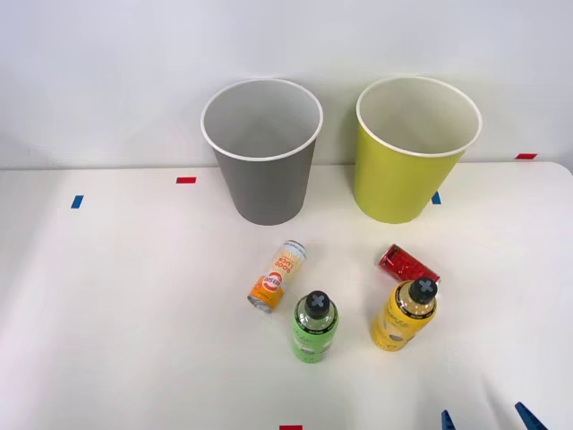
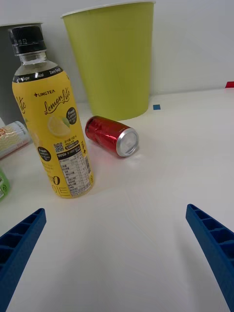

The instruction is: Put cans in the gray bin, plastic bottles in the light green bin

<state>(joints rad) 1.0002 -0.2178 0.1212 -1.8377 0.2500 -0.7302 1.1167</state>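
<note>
The gray bin [image 1: 262, 150] and the light green bin [image 1: 414, 148] stand side by side at the back of the table. An orange-and-white can [image 1: 277, 276] lies on its side in front of the gray bin. Next to it stands the green bottle [image 1: 314, 327]. A red can [image 1: 407, 264] lies behind the upright yellow bottle [image 1: 405, 314]. In the wrist view the yellow bottle [image 2: 51, 117] and red can [image 2: 111, 136] are ahead of my right gripper [image 2: 117, 253], in front of the light green bin [image 2: 113, 58]. My right gripper [image 1: 488, 419] is open and empty at the front right edge.
Blue and red tape marks [image 1: 185, 180] dot the white table [image 1: 116, 296]. The table's left half and front right are bare. A white wall rises behind the bins.
</note>
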